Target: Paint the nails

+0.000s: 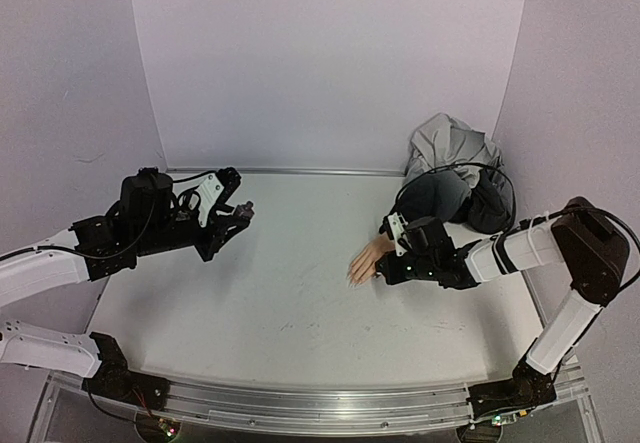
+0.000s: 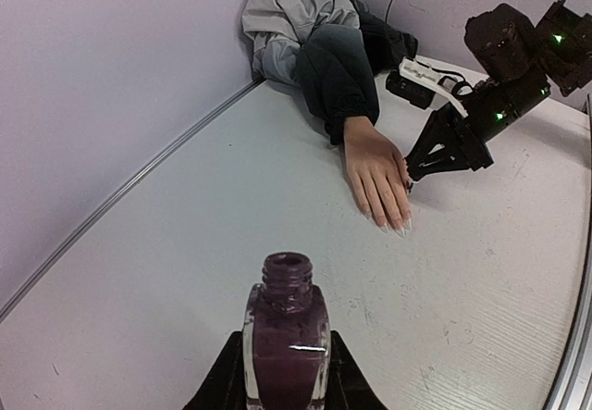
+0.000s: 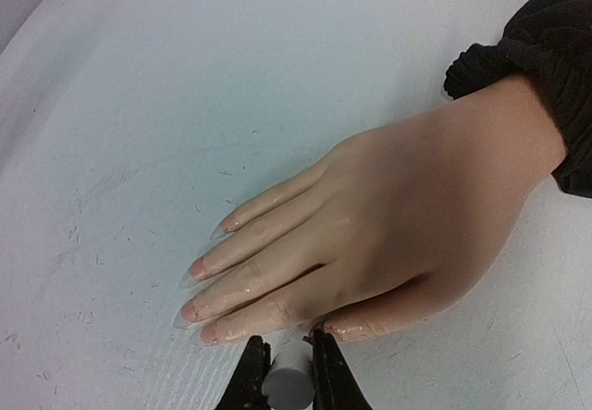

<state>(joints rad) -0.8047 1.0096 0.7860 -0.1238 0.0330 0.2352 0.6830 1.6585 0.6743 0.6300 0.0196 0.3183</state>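
I see four nails (image 3: 190,274) on the mannequin hand (image 3: 398,216), long and pointed, pale pink with clear tips, no dark polish on any. The hand lies palm down on the tabletop (image 3: 185,105), fingers close together, nail tips just above the surface. I can't make out the thumb nail.

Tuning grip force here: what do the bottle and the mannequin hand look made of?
The bottle looks like clear glossy glass: sharp highlight, dark purple polish showing through. The mannequin hand is probably silicone or soft rubber: peach, faintly shiny, lifelike creases, small wet-looking glints.
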